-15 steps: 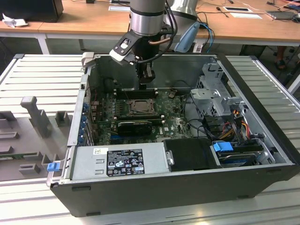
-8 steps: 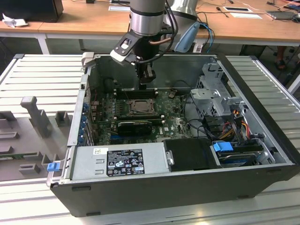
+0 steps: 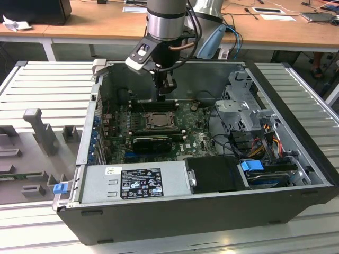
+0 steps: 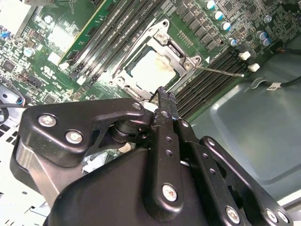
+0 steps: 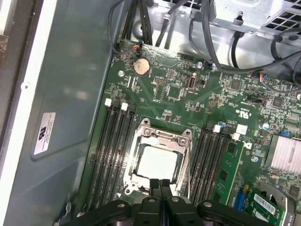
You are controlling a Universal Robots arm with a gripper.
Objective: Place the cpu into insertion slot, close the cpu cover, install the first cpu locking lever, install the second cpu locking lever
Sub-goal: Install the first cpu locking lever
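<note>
Within the open computer case [image 3: 212, 217], my worry is the gripper [image 5: 161, 184], fingers pressed together on nothing, skidding off and gouging the green board [image 5: 188, 101]. In the exterior view the insertion slot [image 3: 146, 125] sits at 6 o'clock from it, cpu cover [image 5: 162, 136] down over the cpu [image 5: 157, 162], 1 thin lever [image 4: 221, 71] jutting out.

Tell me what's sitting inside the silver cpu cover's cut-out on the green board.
The cpu shows there in the first wrist view, its pale metal face framed by the cpu cover. The cover hides the chip's edges; what lies beneath the chip cannot be seen.
</note>
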